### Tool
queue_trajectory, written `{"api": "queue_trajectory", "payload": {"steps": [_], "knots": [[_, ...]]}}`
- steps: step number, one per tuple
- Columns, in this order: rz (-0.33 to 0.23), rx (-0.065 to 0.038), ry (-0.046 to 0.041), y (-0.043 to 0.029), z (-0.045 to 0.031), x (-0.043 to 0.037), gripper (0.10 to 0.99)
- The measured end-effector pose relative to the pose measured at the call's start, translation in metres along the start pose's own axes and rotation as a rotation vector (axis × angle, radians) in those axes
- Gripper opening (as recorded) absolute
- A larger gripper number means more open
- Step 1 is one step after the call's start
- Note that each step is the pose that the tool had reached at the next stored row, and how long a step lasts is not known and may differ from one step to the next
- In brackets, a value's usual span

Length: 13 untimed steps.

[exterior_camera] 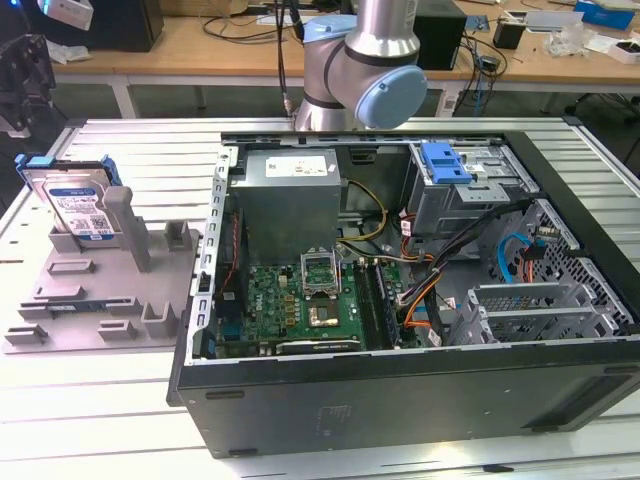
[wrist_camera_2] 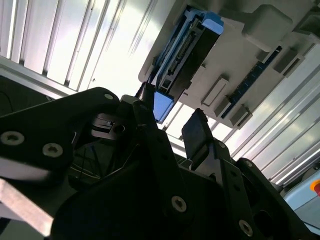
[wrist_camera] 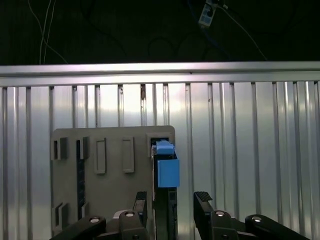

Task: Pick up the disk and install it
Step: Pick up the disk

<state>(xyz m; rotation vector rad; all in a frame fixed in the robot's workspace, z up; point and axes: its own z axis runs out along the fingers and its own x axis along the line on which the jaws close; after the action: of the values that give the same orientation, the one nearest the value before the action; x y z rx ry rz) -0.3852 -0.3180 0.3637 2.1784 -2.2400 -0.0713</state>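
Note:
The disk point(exterior_camera: 76, 205), silver with a white-and-blue label and a blue frame, stands on edge in a grey holder point(exterior_camera: 100, 300) at the exterior view's left. Both wrist views look down on its top edge and blue frame point(wrist_camera: 167, 170) point(wrist_camera_2: 186, 47). My gripper point(wrist_camera: 172, 199) point(wrist_camera_2: 171, 106) hangs over that edge, open. One dark finger point(wrist_camera: 142, 199) lies to one side of the disk's line and the other finger point(wrist_camera: 203, 199) to the other side. Neither pad touches the disk. Nothing is held.
The open computer case point(exterior_camera: 400, 400) fills the middle and the exterior view's right, with a grey drive cage and its blue latch point(exterior_camera: 445, 162) at the back. The holder's posts point(exterior_camera: 125, 225) rise beside the disk. The ribbed metal table point(wrist_camera: 250, 150) ends close behind the holder.

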Motion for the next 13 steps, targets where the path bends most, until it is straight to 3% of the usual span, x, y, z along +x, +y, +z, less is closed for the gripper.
{"api": "queue_trajectory", "payload": {"steps": [13], "knots": [[0.07, -0.001, -0.003, 0.0085, 0.0053, -0.0006, 0.498]]}}
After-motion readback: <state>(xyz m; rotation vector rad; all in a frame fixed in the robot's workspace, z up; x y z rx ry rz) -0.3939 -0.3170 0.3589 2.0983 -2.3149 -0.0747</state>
